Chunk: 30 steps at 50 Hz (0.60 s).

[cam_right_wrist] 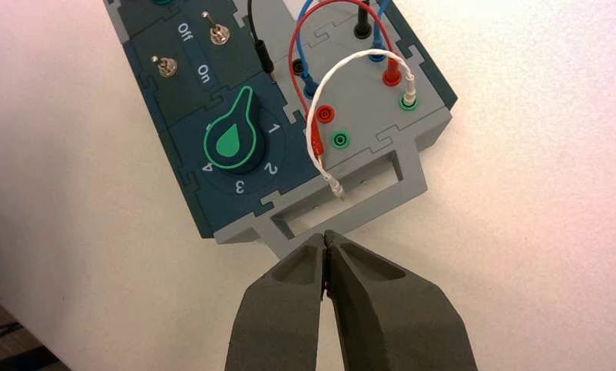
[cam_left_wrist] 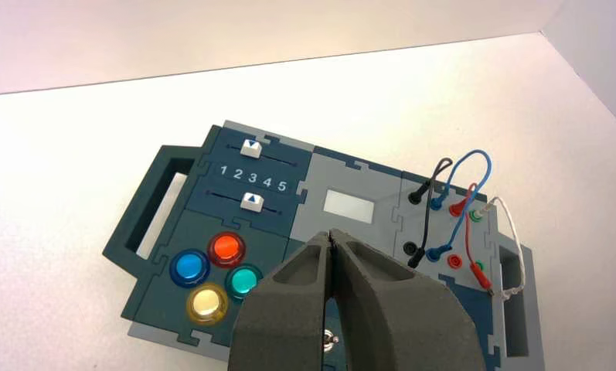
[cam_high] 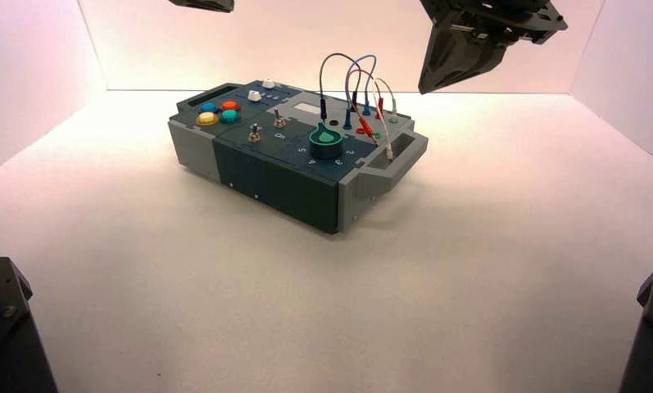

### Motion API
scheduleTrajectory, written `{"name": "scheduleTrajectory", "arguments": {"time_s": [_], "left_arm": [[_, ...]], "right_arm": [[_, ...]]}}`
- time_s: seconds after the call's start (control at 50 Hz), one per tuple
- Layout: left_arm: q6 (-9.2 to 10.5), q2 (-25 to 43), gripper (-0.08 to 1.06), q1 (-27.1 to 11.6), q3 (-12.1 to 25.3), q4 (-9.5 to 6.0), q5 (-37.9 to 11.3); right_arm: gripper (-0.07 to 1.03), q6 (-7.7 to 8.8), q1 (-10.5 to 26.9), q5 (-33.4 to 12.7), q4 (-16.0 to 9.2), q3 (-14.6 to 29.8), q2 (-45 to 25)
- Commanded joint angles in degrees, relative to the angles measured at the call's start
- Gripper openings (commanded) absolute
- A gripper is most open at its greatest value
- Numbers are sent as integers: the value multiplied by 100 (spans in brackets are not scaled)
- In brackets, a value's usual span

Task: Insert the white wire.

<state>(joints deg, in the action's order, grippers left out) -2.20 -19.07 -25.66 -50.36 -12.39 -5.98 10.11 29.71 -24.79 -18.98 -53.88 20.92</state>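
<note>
The white wire [cam_right_wrist: 366, 52] arches over the box's socket panel. One pale plug [cam_right_wrist: 409, 83] stands in a green socket. The other plug [cam_right_wrist: 334, 185] lies loose over the grey handle opening, near a bare green socket [cam_right_wrist: 339, 140]. The wire also shows in the high view [cam_high: 386, 139] and in the left wrist view [cam_left_wrist: 515, 247]. My right gripper [cam_right_wrist: 325, 236] is shut and empty, raised just beyond the handle end of the box [cam_high: 282, 176]. My left gripper [cam_left_wrist: 330, 236] is shut and empty, high above the box's middle.
Black, blue and red wires [cam_right_wrist: 293, 54] crowd the same panel; a red plug [cam_right_wrist: 317, 145] lies beside the white wire. A green knob [cam_right_wrist: 231, 143], two toggle switches [cam_right_wrist: 218, 32], coloured buttons [cam_left_wrist: 227, 247] and two sliders [cam_left_wrist: 250, 148] fill the rest of the box.
</note>
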Motion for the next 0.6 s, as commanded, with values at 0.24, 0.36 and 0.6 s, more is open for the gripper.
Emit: {"name": "scheduleTrajectory", "arguments": {"time_s": [0.24,0.36,0.6], "left_arm": [[-44,-44,-3,-18,167,9,26],[-62,-44,-3,-18,167,9,26],[-141,-44,-3,-18,185,9,26]], "right_arm": [[-2,35,18,-141,0,114,44],[-2,35,18,-193,-9,88,44],[-2,35,44,-281,-9,79,44]]}}
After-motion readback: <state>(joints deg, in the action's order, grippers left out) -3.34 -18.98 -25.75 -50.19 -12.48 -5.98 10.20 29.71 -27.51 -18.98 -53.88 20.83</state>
